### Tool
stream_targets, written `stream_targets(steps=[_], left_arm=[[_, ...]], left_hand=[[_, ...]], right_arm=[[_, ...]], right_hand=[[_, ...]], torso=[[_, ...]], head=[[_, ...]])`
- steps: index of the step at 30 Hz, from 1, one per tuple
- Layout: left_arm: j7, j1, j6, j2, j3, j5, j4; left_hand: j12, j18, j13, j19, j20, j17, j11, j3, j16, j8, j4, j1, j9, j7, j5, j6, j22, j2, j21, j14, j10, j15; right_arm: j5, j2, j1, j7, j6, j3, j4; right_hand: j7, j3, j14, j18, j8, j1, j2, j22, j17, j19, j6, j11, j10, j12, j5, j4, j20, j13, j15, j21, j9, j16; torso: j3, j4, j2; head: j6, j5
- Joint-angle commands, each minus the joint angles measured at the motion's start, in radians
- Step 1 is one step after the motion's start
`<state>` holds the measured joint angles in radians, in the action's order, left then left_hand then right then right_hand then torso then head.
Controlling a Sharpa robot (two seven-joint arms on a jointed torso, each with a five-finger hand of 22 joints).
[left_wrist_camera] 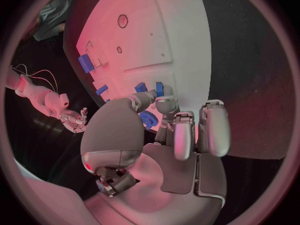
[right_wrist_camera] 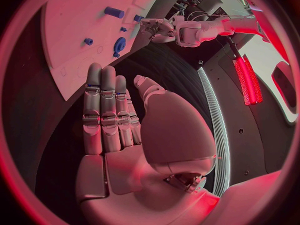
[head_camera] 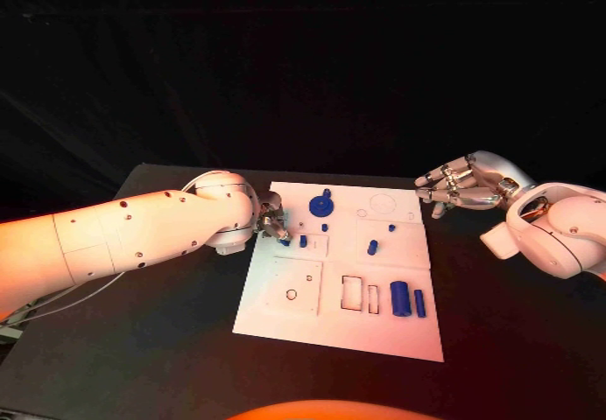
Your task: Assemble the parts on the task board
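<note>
The white task board (head_camera: 339, 325) lies mid-table. My left hand (head_camera: 271, 223) hovers over its left edge, thumb and a finger bent down to two small blue pieces (head_camera: 296, 241), also seen as blue pieces (left_wrist_camera: 159, 88) just past the fingertips (left_wrist_camera: 166, 103). They most likely grip one. A blue gear (head_camera: 323, 206) stands beyond them. Small blue pegs (head_camera: 373, 248) dot the board's middle, and two blue cylinders (head_camera: 408, 300) lie at its near right. My right hand (head_camera: 461, 188) floats off the board's far right corner, fingers straight, holding nothing.
Rectangular slots (head_camera: 359, 294) and a round hole (head_camera: 292, 294) are cut into the board's near half. The black table (head_camera: 151, 350) runs around it on all sides. In the right wrist view the board (right_wrist_camera: 69, 60) lies ahead of the right hand (right_wrist_camera: 115, 120).
</note>
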<state>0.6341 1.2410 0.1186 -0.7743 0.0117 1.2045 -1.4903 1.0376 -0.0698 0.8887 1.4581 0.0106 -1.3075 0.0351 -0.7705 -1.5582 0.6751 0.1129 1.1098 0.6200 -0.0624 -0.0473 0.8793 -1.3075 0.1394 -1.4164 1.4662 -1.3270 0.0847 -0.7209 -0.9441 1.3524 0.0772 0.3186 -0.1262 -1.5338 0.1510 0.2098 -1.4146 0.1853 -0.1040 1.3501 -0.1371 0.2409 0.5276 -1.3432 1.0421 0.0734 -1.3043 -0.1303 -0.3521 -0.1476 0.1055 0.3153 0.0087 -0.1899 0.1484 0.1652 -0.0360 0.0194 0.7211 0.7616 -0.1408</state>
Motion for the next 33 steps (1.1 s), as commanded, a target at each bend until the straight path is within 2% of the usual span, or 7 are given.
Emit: stream_targets(steps=[1, 7, 16, 26, 33], left_arm=[[-0.005, -0.001, 0.044, 0.004, 0.000, -0.012, 0.002], [-0.003, -0.001, 0.059, 0.005, 0.000, -0.015, 0.006], [0.000, -0.001, 0.054, 0.007, 0.000, -0.016, 0.015], [0.002, 0.000, 0.045, 0.009, 0.000, -0.016, 0.021], [0.003, 0.000, 0.039, 0.018, 0.000, -0.016, 0.033]], left_hand=[[-0.011, 0.014, -0.011, 0.006, -0.001, -0.250, 0.001, -0.070, -0.003, 0.003, -0.069, -0.024, 0.014, 0.026, -0.002, 0.018, -0.008, 0.013, -0.002, 0.101, -0.005, 0.007], [-0.015, 0.014, -0.018, 0.007, -0.002, -0.251, 0.006, -0.010, -0.004, 0.005, -0.033, -0.059, 0.012, 0.033, -0.002, 0.030, -0.010, 0.022, -0.002, 0.101, -0.007, 0.011], [-0.013, 0.015, -0.016, 0.010, -0.004, -0.251, 0.010, 0.057, -0.004, 0.002, -0.001, -0.074, 0.006, 0.038, -0.002, 0.043, -0.016, 0.027, -0.006, 0.101, -0.011, 0.016], [-0.011, 0.016, -0.016, 0.012, -0.004, -0.251, 0.010, 0.155, -0.004, -0.006, 0.039, -0.080, -0.003, 0.037, -0.002, 0.053, -0.020, 0.017, -0.007, 0.101, -0.013, 0.016], [-0.011, 0.016, -0.016, 0.012, -0.004, -0.251, 0.010, 0.179, -0.004, -0.008, 0.047, -0.076, -0.006, 0.037, -0.002, 0.054, -0.020, 0.010, -0.007, 0.101, -0.013, 0.016]], right_arm=[[-0.002, -0.001, 0.000, 0.002, -0.009, 0.000, -0.001], [-0.002, -0.002, 0.000, 0.002, -0.008, 0.000, -0.002], [-0.001, -0.003, 0.000, 0.001, -0.007, 0.000, -0.003], [-0.001, -0.004, 0.000, 0.001, -0.005, 0.000, -0.006], [-0.001, -0.005, 0.000, 0.001, -0.004, 0.000, -0.008]], right_hand=[[0.001, -0.001, 0.007, -0.004, 0.002, -0.011, 0.002, -0.002, 0.001, 0.005, -0.004, -0.002, 0.007, -0.004, -0.004, -0.003, 0.004, 0.001, -0.001, 0.006, 0.002, -0.005], [0.000, -0.001, 0.007, -0.003, 0.001, -0.012, 0.002, -0.002, 0.003, 0.005, -0.005, -0.002, 0.008, -0.004, -0.005, -0.004, 0.004, 0.003, -0.001, 0.006, 0.002, -0.005], [0.001, -0.002, 0.008, -0.003, 0.001, -0.013, 0.003, -0.003, 0.004, 0.005, -0.005, -0.002, 0.008, -0.004, -0.005, -0.005, 0.004, 0.004, -0.001, 0.006, 0.002, -0.006], [0.001, -0.002, 0.008, -0.003, 0.001, -0.013, 0.003, -0.003, 0.004, 0.005, -0.005, -0.002, 0.008, -0.004, -0.005, -0.005, 0.004, 0.004, -0.001, 0.006, 0.002, -0.006], [0.001, -0.002, 0.008, -0.003, 0.001, -0.014, 0.004, -0.003, 0.005, 0.005, -0.005, -0.002, 0.008, -0.004, -0.005, -0.006, 0.005, 0.005, -0.001, 0.006, 0.002, -0.006]], torso=[[-0.0003, -0.0006, 0.000], [0.0001, -0.0004, 0.000], [0.0002, -0.0008, 0.000], [0.0004, -0.0004, 0.000], [0.0005, 0.0002, 0.000]], head=[[0.000, 0.001], [0.001, 0.001], [0.002, 0.002], [0.003, 0.003], [0.003, 0.006]])
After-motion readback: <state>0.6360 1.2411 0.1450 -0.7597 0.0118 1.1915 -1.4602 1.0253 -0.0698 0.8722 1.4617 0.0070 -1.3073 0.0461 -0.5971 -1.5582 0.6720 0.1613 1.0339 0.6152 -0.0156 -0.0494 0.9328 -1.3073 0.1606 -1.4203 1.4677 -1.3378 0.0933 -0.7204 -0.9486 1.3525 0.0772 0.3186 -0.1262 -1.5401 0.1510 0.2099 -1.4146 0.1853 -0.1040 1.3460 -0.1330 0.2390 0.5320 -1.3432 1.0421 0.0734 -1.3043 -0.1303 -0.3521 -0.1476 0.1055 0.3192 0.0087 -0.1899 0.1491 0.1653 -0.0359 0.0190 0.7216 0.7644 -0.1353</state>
